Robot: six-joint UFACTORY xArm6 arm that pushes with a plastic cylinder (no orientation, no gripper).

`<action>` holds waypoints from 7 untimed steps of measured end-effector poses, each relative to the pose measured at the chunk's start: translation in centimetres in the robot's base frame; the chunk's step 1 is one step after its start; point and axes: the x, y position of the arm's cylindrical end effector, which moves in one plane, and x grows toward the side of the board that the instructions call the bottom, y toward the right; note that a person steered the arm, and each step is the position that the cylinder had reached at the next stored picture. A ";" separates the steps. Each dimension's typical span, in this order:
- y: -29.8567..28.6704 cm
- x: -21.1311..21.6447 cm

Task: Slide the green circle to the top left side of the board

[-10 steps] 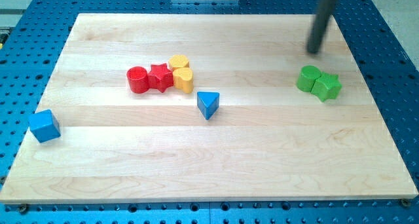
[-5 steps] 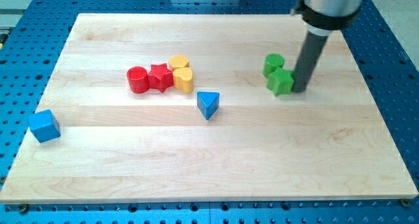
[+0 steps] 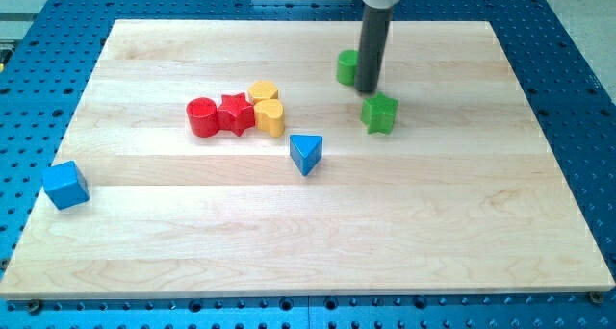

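The green circle (image 3: 346, 67) stands on the wooden board (image 3: 192, 223) in the upper middle, partly hidden behind my rod. My tip (image 3: 367, 88) touches the circle's right side. A green star (image 3: 379, 113) lies apart, just below and to the right of my tip. The board's top left corner is far to the left of the circle.
A red circle (image 3: 202, 116), a red star (image 3: 234, 113) and two yellow blocks (image 3: 267, 105) cluster at centre left. A blue triangle (image 3: 305, 153) lies below them to the right. A blue cube (image 3: 65, 185) sits at the board's left edge.
My tip has swept from the upper right to the upper middle, pushing both green blocks left. The green circle has moved up and left, and the green star has fallen behind it.
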 end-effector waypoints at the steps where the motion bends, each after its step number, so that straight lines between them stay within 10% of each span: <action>1: -1.4 -1.3; 2: 1.5 -3.7; 7: -22.0 -5.3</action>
